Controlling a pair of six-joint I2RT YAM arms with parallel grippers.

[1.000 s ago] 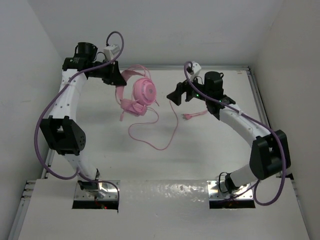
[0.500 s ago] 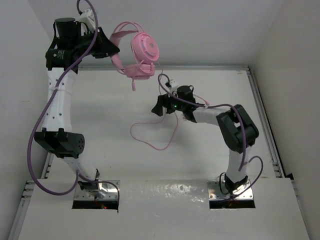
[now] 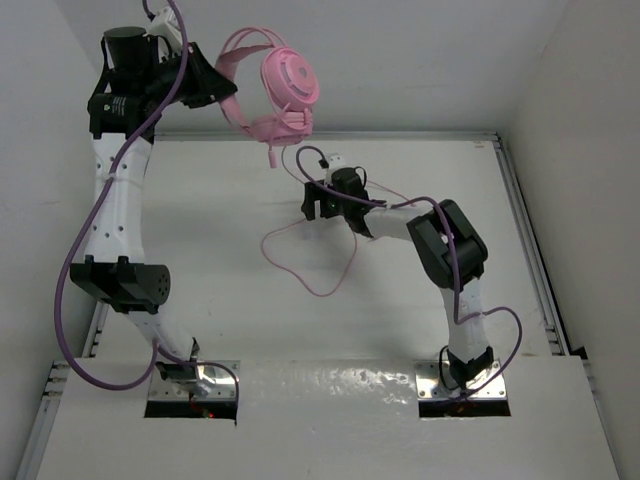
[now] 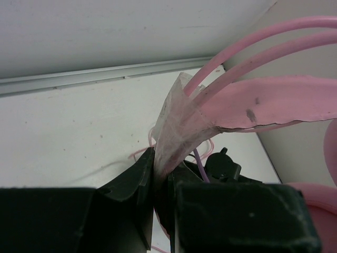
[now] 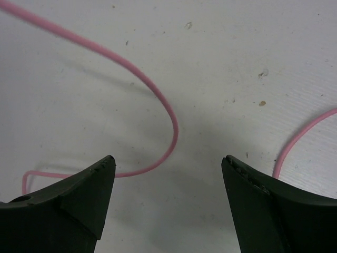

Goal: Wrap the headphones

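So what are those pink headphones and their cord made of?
The headphones look like smooth, slightly glossy plastic; the headband tubes shine, the wide strap looks matte and scuffed. The cord seems rubbery-coated wire: thin, lying in soft loops.

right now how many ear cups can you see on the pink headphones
2. One ear cup faces the top camera, up in the air; the second hangs just below it, seen edge-on. Both hang from the headband clamped in the left gripper.
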